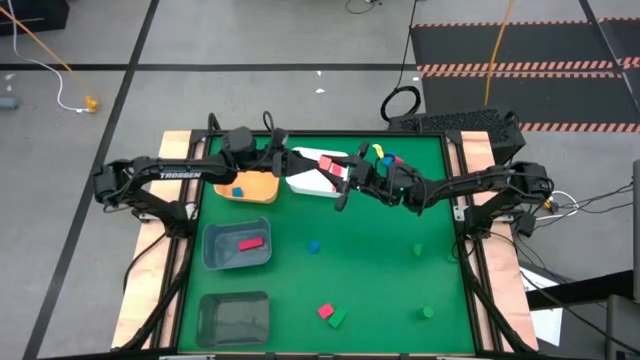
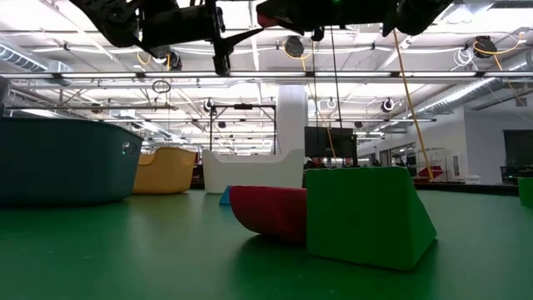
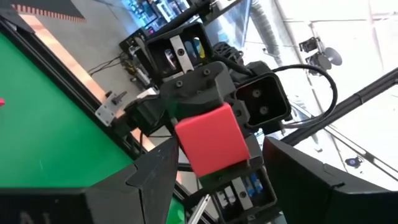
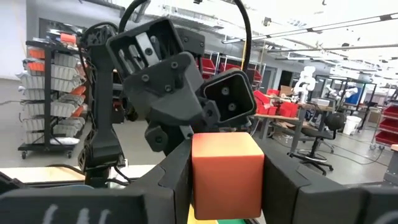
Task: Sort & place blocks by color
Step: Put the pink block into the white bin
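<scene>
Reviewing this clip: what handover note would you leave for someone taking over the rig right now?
Right end effector: shut on a red cube, in the air by the white bin.
Left end effector: open, fingers either side of that cube, not gripping.
Done: blue block in orange bin; red bar in grey bin.
Left: the held cube, plus loose blue, red and green blocks on the mat.
</scene>
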{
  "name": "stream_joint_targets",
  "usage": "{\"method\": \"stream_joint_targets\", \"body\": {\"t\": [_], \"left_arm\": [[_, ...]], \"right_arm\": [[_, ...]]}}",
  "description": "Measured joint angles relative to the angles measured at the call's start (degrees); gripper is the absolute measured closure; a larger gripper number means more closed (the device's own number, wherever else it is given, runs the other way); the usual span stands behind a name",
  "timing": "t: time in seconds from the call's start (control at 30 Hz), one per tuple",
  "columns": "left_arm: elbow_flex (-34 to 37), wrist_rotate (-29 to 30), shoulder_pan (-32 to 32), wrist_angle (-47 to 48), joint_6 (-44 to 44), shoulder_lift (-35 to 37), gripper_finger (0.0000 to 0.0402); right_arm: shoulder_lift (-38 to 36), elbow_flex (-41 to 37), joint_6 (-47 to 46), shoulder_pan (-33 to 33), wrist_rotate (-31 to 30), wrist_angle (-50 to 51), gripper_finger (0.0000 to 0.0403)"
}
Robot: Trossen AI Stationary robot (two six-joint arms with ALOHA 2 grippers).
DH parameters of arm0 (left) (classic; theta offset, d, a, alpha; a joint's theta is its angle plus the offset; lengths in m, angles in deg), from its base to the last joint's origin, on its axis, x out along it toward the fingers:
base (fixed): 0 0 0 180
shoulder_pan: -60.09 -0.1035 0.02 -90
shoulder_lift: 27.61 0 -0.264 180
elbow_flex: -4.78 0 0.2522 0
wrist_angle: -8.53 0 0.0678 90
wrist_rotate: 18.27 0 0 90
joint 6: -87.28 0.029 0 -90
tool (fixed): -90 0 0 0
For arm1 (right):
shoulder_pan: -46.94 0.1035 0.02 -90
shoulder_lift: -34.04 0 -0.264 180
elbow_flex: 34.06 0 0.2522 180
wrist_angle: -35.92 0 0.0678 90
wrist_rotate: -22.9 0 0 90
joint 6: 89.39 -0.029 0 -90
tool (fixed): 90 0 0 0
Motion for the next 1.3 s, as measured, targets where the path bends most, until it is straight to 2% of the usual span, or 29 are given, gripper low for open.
{"method": "stream_joint_targets", "body": {"t": [0.37,0.8,0.93,1.03,1.2,1.3], "left_arm": [[0.0,0.87,0.04,0.01,-0.79,0.0,0.0167],[0.04,2.1,0.44,2.03,-0.75,0.02,0.0167],[0.04,2.14,0.44,2.05,-0.67,0.02,0.017],[0.04,2.5,0.44,1.94,0.19,0.02,0.0193],[0.04,2.67,0.39,2.14,-0.26,0.02,0.0258],[0.04,2.71,0.37,2.14,-0.27,0.02,0.0258]], "right_arm": [[0.74,0.04,0.67,0.0,1.48,0.27,0.028],[2.12,1.01,8.65,-0.68,1.7,-0.32,0.028],[2.12,1.01,8.17,-1.01,4.48,-0.44,0.028],[2.12,1.01,6.45,-0.99,4.53,-0.4,0.028],[2.12,0.98,7.01,-1.01,4.48,-0.11,0.0279],[2.12,0.98,6.77,-1.03,4.49,-0.13,0.0276]]}}
